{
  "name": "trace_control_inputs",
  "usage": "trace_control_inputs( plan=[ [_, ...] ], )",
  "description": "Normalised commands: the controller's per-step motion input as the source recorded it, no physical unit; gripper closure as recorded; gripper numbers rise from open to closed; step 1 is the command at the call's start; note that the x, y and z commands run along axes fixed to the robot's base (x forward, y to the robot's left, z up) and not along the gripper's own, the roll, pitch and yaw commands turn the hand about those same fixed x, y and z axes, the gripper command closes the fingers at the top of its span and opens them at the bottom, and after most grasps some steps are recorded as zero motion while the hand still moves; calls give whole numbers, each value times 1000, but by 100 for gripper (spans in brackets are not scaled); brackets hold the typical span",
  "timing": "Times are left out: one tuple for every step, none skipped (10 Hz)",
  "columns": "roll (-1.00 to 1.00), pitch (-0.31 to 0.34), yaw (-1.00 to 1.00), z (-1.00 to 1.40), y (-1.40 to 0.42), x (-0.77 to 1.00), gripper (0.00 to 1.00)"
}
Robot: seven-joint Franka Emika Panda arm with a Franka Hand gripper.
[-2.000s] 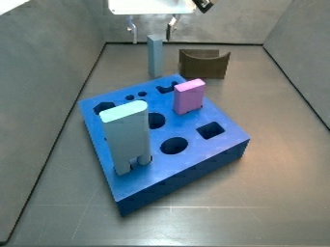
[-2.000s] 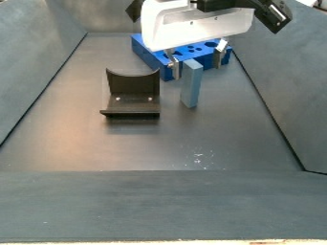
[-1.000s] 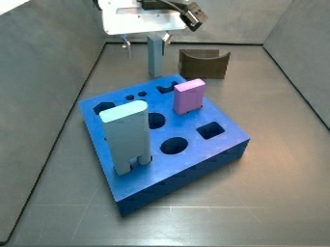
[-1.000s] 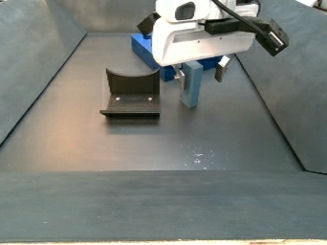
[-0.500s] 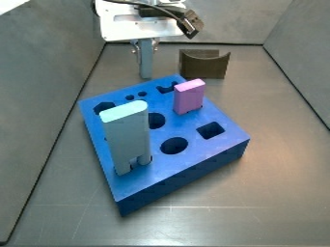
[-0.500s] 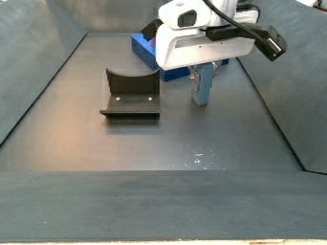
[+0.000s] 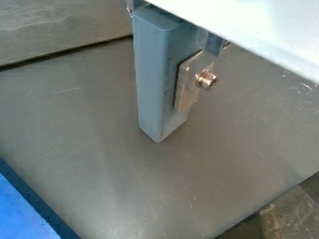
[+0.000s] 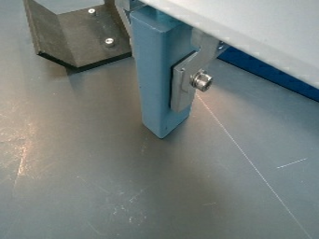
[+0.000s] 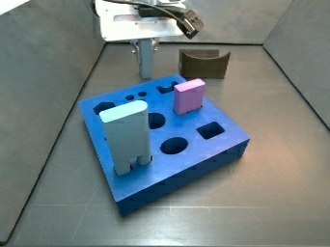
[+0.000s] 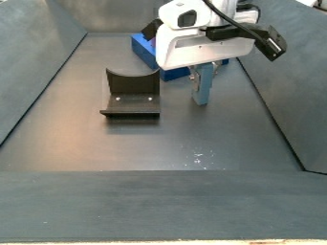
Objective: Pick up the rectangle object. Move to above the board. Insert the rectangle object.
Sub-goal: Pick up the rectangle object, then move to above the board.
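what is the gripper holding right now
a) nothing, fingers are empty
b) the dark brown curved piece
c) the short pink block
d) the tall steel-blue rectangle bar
d: in a wrist view the gripper has a silver finger plate pressed flat against the rectangle object, which stands upright; the pink block sits in the board.

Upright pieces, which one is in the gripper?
The rectangle object, the slim steel-blue bar off the board, clamped by the gripper; the cyan slab and pink block stand in the board.
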Motion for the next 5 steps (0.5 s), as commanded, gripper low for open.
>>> trace_control_inputs(
  plan=[
    [0,0,0,0,0,0,100],
    [0,0,0,0,0,0,100],
    [0,0,0,0,0,0,100],
    [0,0,0,0,0,0,100],
    [254,198,103,1000,344,158,100]
  ],
)
